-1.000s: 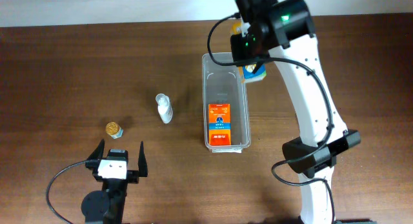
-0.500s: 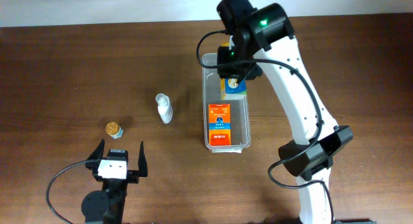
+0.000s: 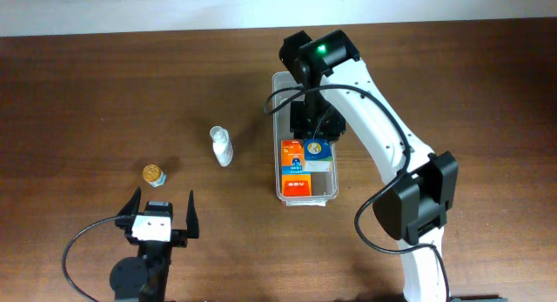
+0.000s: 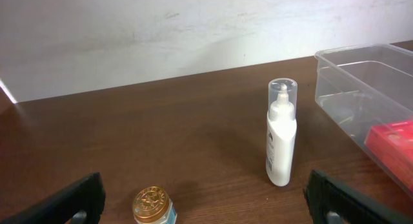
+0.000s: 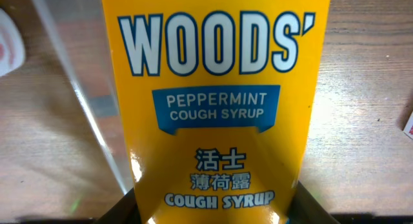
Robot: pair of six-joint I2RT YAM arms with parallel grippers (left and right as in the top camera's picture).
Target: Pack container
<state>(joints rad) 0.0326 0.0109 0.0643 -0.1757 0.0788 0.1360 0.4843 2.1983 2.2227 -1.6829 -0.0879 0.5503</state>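
Gripping a yellow cough syrup carton [image 5: 216, 88], the right end effector [image 3: 313, 135] hangs over the container [image 3: 278, 119], an orange carton [image 3: 296, 184] just beside it. The left end effector [image 3: 161, 217] gapes wide.

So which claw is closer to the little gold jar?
Left. The left claw sits open with the jar just ahead of it, near the table's front edge. The right claw is far across, over the container, holding a yellow box.

Wooden table [image 3: 87, 93] bears container [image 3: 285, 97]; bottle [image 3: 221, 146]; jar [image 3: 154, 173].
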